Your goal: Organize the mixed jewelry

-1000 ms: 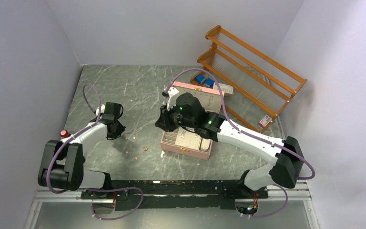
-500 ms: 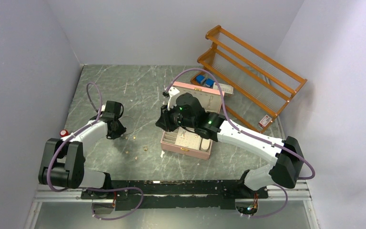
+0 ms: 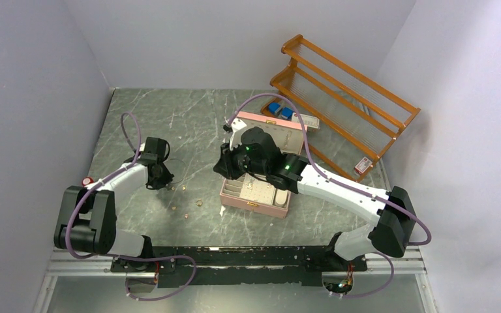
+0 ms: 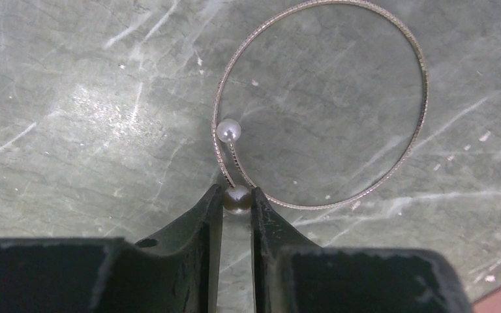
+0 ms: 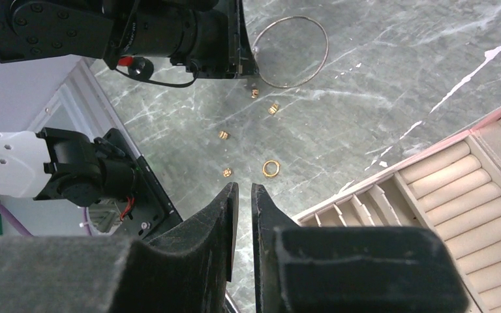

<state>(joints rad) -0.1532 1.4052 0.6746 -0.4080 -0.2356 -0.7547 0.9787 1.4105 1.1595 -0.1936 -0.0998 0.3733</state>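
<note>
I see the silvery wire loop (image 4: pixel 424 98) lying on the surface (image 4: pixel 72 98), its two end beads at about 8 o'clock, with the lower bead (image 4: pixel 237 202) pinched in my left pincer (image 4: pixel 237 194). In the right wrist view, five tiny gold pieces (image 5: pixel 273 108), one a plain ring (image 5: pixel 266 169), lie scattered and apart at its 7 o'clock.

Bright, even overhead light, soft faint shadows. Mild glare patch on counter (image 4: pixel 104 111) in left wrist view. Wrist views' bottom edges dark, slightly out of focus.

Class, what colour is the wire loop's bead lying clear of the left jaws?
Pearly white bead, best in left wrist view.
</note>
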